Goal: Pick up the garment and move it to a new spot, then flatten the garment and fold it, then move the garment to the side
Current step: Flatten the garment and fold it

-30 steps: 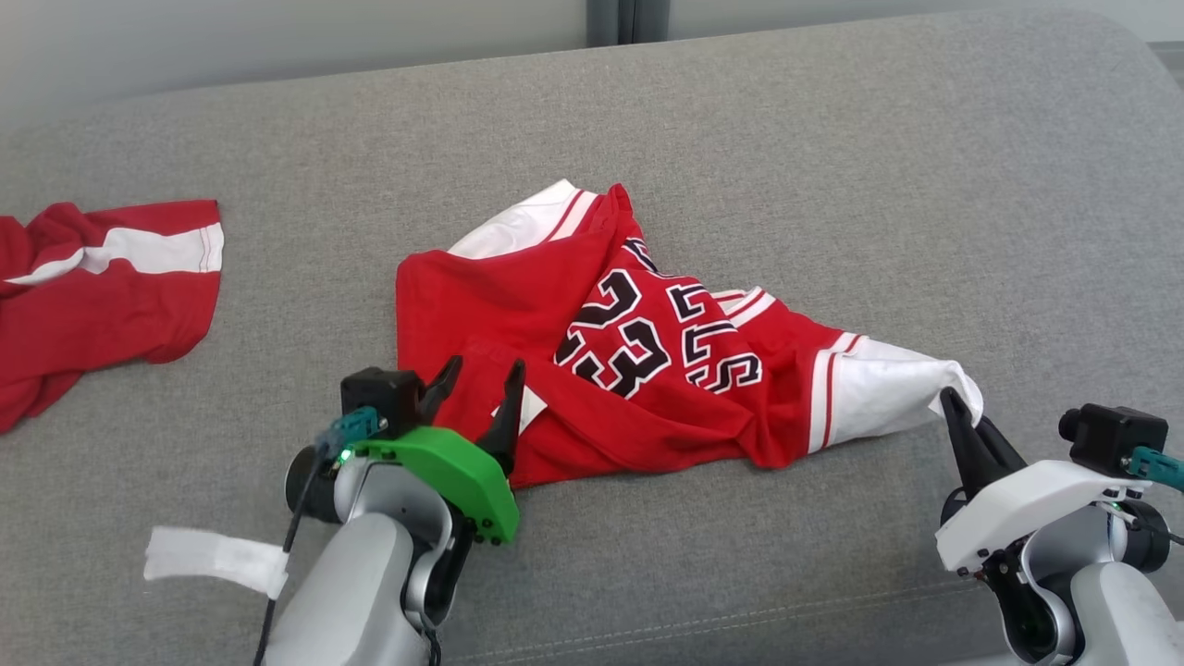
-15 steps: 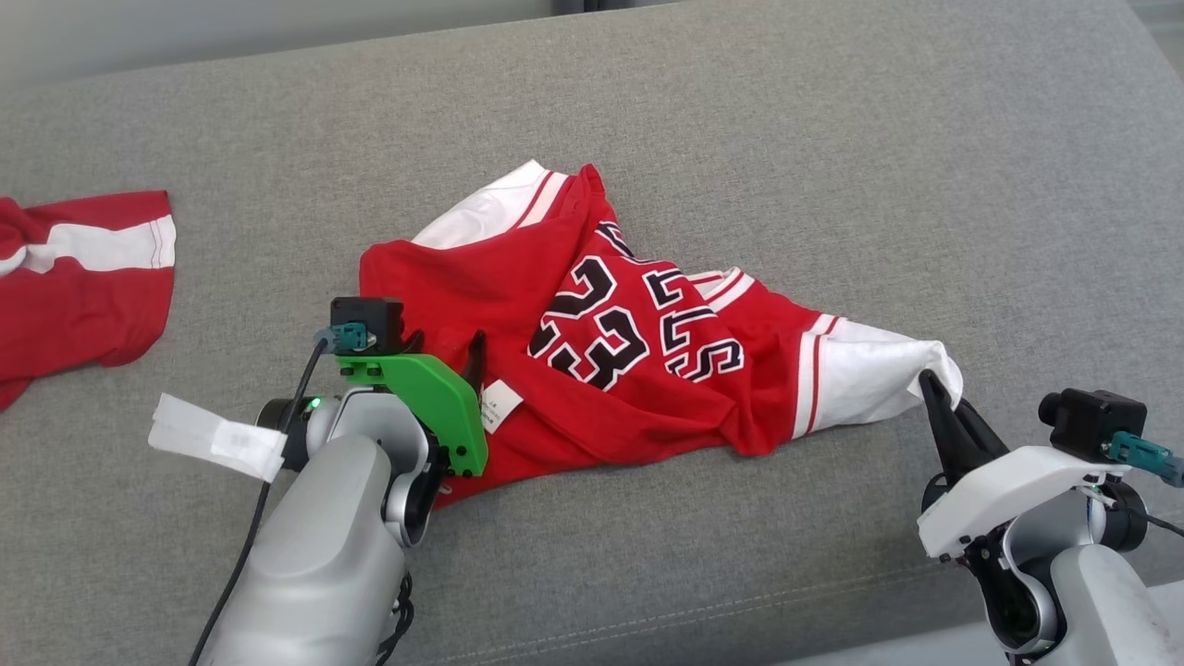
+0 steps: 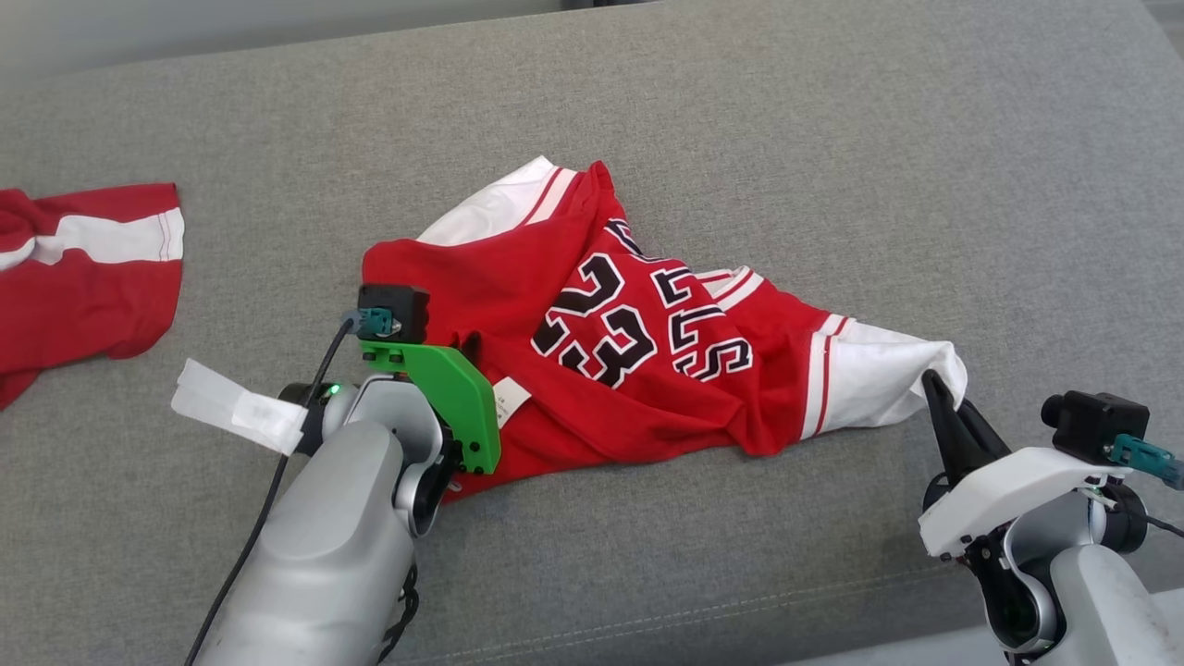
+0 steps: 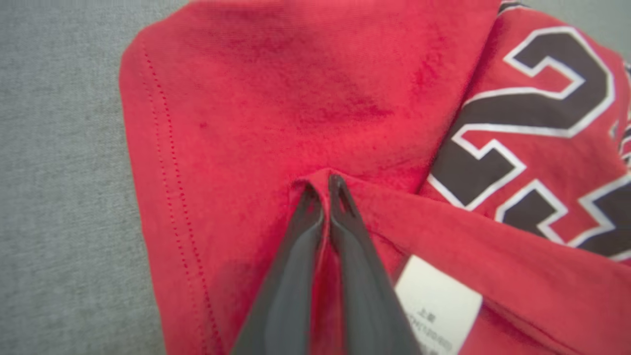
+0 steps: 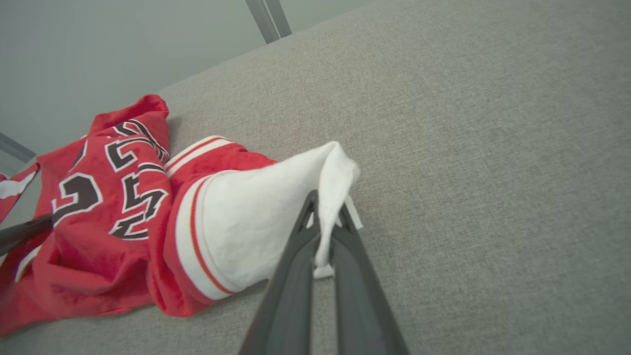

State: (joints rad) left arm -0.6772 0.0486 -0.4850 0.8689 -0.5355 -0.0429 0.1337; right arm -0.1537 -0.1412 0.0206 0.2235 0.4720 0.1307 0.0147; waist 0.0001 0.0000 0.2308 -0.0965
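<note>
Garment: the red number-23 jersey (image 3: 638,370) lies crumpled in a rough triangle at the middle of the grey upholstered cushion (image 3: 832,139). Its lettering is creased and one layer is thrown over another.

Left gripper (image 4: 323,185): I have it clenched on a small raised fold of red cloth at the jersey's 8 o'clock edge. In the left wrist view the white care label (image 4: 436,305) sits just beside my fingers, at 4 o'clock from the tips.

Right gripper (image 5: 325,207): I have it clamped on the white corner at the jersey's 4 o'clock end. The cloth drapes over the tips and a little tab of it pokes out between the fingers.

Contact: the body of the jersey rests on the cushion. Only the two pinched spots are drawn up.

Bystander cloth: a second red-and-white garment (image 3: 83,268) lies at 9 o'clock in the head view, well apart from my work.

Done, as I judge it: both holds are taken, one at each lower end of the heap.

Not yet done: I have not lifted the jersey or carried it to a new spot. I have not spread it flat or folded it. It has not gone to the side.

Stage: early, at the start of the pick-up.

Open point: I cannot tell how many layers my left hold takes in.
</note>
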